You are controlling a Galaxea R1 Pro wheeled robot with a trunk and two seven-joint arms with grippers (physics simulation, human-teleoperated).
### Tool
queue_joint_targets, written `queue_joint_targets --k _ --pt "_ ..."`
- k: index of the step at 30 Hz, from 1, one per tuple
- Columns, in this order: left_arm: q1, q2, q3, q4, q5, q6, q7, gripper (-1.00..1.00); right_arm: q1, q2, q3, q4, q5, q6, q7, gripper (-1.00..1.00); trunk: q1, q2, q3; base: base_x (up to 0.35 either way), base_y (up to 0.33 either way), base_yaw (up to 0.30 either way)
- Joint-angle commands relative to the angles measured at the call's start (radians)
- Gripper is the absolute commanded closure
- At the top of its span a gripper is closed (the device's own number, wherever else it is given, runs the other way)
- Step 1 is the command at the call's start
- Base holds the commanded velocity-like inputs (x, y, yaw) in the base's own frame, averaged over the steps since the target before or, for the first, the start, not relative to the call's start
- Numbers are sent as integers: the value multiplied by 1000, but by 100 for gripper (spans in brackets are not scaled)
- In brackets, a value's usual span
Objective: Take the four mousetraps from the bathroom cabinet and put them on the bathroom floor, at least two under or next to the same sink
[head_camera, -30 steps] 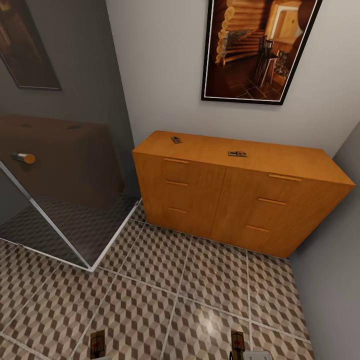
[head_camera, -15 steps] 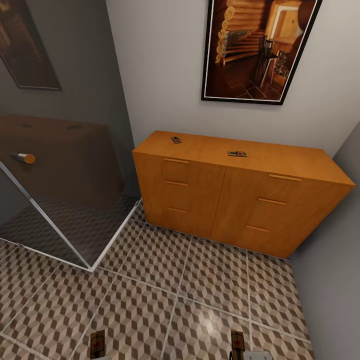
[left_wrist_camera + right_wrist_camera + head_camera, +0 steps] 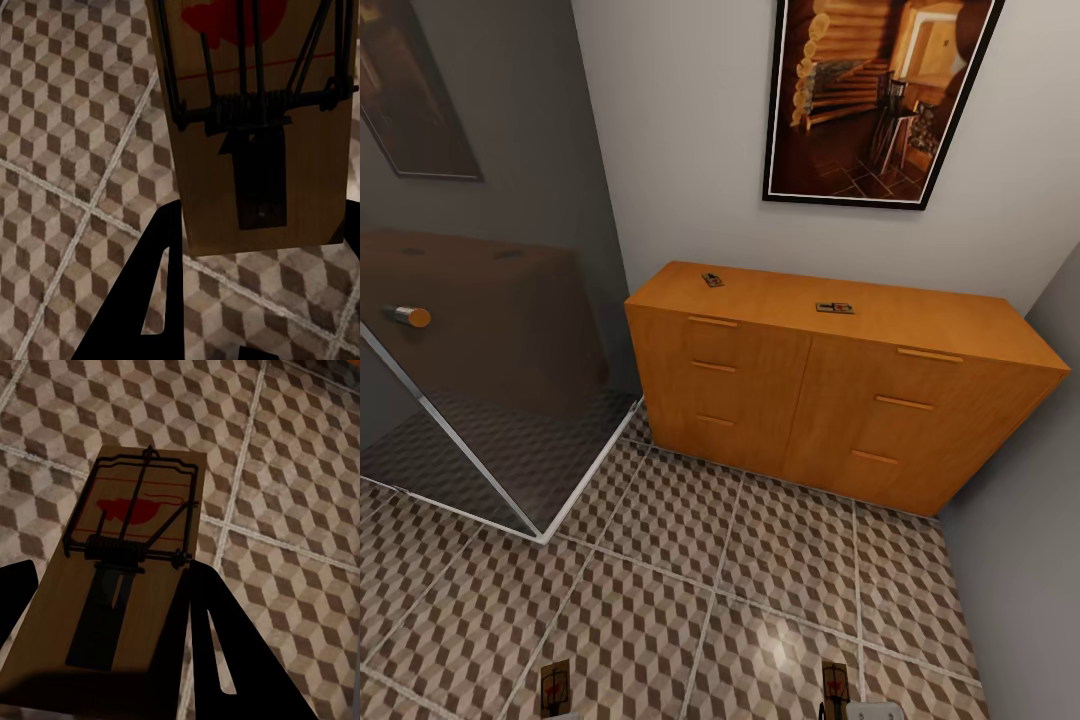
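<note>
The left gripper [image 3: 255, 300] was closed on a mousetrap [image 3: 259, 120], its dark fingers [image 3: 150, 300] flanking the board's near end. The right gripper [image 3: 112, 660] likewise clamped a second mousetrap [image 3: 124, 585] between its fingers [image 3: 217, 652], and both were held above the floor [image 3: 300, 472].

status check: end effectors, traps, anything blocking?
Left end effector shut on a mousetrap; right end effector shut on another. Two traps on cabinet top. Nothing blocking on floor.

Orange-brown cabinet [image 3: 830, 380] on cube-patterned floor [image 3: 690, 590], two mousetraps [image 3: 712, 280] [image 3: 835, 308] on top
</note>
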Motion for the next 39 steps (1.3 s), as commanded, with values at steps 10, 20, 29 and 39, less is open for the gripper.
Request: queue_joint_targets --k 10,20,29,39 --pt "-1 -1 -8 3 0 -3 8 100 0 0 3 1 7 -1 -5 100 0 0 -1 0 0 0" --pt "-1 -1 -8 3 0 -3 8 100 0 0 3 1 7 -1 -5 100 0 0 -1 0 0 0" --pt "-1 -1 -8 3 0 -3 8 100 0 0 3 1 7 -1 -5 100 0 0 -1 0 0 0" --pt "-1 -1 -8 3 0 -4 8 100 0 0 3 1 7 -1 -5 100 0 0 -1 0 0 0"
